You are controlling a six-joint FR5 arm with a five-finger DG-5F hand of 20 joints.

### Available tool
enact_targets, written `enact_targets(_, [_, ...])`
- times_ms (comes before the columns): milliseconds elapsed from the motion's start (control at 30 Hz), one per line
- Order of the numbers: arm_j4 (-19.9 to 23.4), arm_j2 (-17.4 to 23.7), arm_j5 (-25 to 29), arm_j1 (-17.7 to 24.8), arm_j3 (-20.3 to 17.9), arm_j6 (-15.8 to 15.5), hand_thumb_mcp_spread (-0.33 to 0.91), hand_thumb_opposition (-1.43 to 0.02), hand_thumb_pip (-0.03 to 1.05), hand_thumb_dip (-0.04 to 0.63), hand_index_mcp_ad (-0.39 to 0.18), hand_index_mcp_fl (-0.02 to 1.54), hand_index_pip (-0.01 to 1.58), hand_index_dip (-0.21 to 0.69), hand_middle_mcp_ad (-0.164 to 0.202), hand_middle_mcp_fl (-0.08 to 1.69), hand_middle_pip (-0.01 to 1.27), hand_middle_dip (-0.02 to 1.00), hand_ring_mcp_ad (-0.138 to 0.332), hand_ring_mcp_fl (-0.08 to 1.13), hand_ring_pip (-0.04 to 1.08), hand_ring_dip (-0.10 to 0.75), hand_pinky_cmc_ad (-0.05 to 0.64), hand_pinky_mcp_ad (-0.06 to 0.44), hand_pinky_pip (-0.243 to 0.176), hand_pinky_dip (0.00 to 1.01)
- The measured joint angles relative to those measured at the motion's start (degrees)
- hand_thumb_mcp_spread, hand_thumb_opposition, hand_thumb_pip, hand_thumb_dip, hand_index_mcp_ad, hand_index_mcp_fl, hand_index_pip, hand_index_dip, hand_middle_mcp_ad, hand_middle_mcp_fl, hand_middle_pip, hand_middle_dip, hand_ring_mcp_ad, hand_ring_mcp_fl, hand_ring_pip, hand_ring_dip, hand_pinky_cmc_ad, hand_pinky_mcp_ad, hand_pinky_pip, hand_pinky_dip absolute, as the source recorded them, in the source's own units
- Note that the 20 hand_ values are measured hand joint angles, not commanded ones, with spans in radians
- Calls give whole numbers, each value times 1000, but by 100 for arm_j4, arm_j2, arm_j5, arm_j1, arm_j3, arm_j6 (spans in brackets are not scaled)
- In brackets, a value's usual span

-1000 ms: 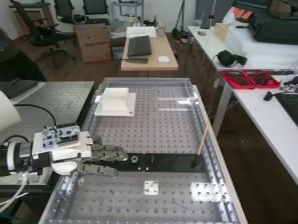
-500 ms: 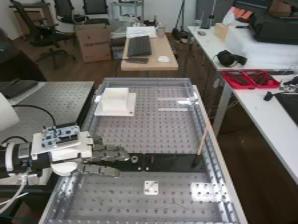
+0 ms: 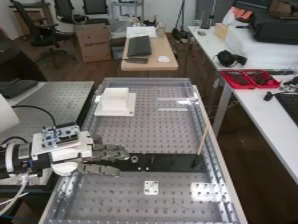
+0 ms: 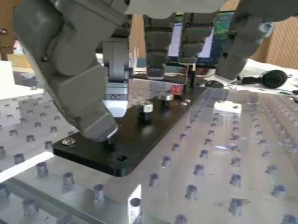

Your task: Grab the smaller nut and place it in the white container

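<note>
While the nearer nut (image 4: 146,105) faces up, axis upright, the hand (image 3: 110,152) is open, holding nothing.

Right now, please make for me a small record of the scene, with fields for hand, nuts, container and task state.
hand: open, at one end of the black plate
nuts: one metal nut, another nut farther along, both above the plate
container: white container, on the bench beyond the plate
task state: neither nut in the container

Bench (image 3: 143,137): black plate (image 3: 174,163), white container (image 3: 115,102), white piece (image 3: 151,188).
</note>
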Motion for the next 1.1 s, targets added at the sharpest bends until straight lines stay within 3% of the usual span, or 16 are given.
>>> enact_targets(1100, [52,-57,55,24,-11,113,429,-857,721,253,-187,52,1559,86,35,152,120,202,99,3,98,82,346,286,-10,298])
